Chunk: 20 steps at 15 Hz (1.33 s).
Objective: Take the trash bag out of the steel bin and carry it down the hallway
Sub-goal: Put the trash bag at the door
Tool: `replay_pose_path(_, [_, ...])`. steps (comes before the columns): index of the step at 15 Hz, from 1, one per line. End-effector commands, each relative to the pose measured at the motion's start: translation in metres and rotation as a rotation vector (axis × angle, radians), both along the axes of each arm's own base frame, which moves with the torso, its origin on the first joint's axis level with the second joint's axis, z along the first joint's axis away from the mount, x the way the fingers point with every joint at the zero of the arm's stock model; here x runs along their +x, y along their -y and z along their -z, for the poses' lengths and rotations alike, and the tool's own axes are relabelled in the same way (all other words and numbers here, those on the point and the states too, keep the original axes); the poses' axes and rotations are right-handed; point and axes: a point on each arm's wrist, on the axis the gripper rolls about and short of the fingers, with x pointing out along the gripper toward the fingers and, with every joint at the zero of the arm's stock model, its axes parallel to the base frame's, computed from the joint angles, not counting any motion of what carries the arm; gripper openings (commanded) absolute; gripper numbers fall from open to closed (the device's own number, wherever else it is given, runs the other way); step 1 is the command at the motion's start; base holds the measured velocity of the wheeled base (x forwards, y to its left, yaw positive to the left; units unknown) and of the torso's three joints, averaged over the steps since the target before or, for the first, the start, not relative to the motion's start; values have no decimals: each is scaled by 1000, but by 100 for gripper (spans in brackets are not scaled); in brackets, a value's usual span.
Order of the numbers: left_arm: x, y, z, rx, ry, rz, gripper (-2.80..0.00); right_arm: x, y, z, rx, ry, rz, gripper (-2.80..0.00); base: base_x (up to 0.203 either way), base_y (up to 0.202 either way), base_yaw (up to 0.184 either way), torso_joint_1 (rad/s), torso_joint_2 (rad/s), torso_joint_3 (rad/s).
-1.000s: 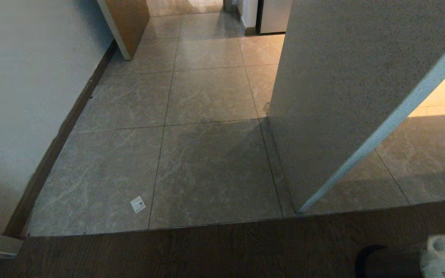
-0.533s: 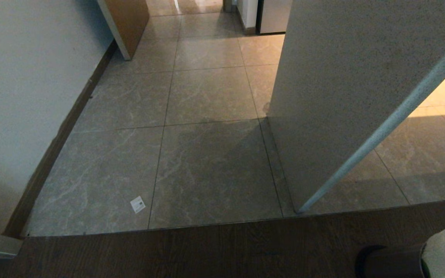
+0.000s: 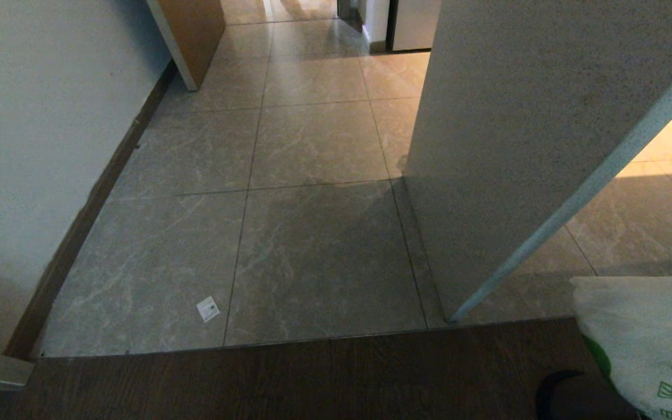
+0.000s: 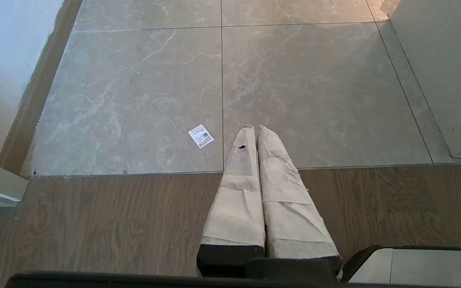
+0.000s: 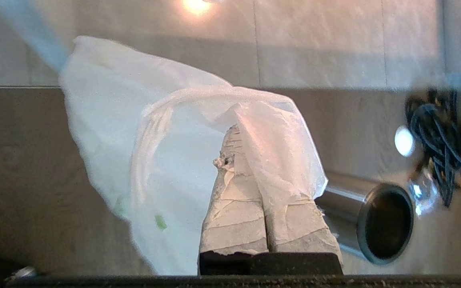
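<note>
1. Right gripper point(image 5: 250, 160): its 2 tape-wrapped fingers point(image 5: 236, 208) are pressed together on a fold of the trash bag point(image 5: 150, 152), which drapes over and around the fingertips and hangs clear of the bin.
2. Trash bag in the head view point(image 3: 651, 344): a translucent white sack with green print at the near right corner, above the dark wood-look floor point(image 3: 312, 379).
3. Steel bin point(image 5: 374, 224): seen in the right wrist view beside the gripper, its dark mouth ringed by a black rim and its bright metal side showing; in the head view only a black arc of rim point(image 3: 552, 388) appears, just left of the bag.
4. Left gripper point(image 4: 254, 132): fingers clenched together with nothing between them, poised over the seam where wood-look flooring meets the tiles.
5. Hallway point(image 3: 312, 146): marble-look tiles running away to the far end between a white wall point(image 3: 32, 146) on the left and a speckled wall panel point(image 3: 517, 116) on the right.
6. Small white label point(image 3: 208, 308): lying flat on a near tile.
</note>
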Motion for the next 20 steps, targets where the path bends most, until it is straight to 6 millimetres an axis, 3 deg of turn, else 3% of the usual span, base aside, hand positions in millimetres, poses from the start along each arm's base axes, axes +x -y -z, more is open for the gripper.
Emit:
replay_pose_path(1, [0,0,0,0,0,-1,-280,-13,-21,-7,7,28,-78,-280,0,0,0,0,0,0])
replay_pose_path(4, [0,0,0,0,0,-1,-280,-21,-40,4,172,66,-184,-280,0,0,0,0,0,0])
replay_pose_path(7, [0,0,0,0,0,-1,-280,-35,-55,50,266,30,-279,-280,0,0,0,0,0,0])
replay_pose_path(10, [0,0,0,0,0,-1,-280,-58,-62,99,210,83,-220,-280,0,0,0,0,0,0])
replay_pose_path(13, [0,0,0,0,0,-1,-280,-78,-64,131,198,155,-175,-280,0,0,0,0,0,0])
replay_pose_path(15, [0,0,0,0,0,-1,-280,-83,-65,143,213,190,-151,-280,0,0,0,0,0,0])
replay_pose_path(18, [0,0,0,0,0,-1,-280,-82,-64,145,275,213,-126,-280,0,0,0,0,0,0])
replay_pose_path(20, [0,0,0,0,0,-1,-280,-82,-64,145,286,207,-212,-280,0,0,0,0,0,0])
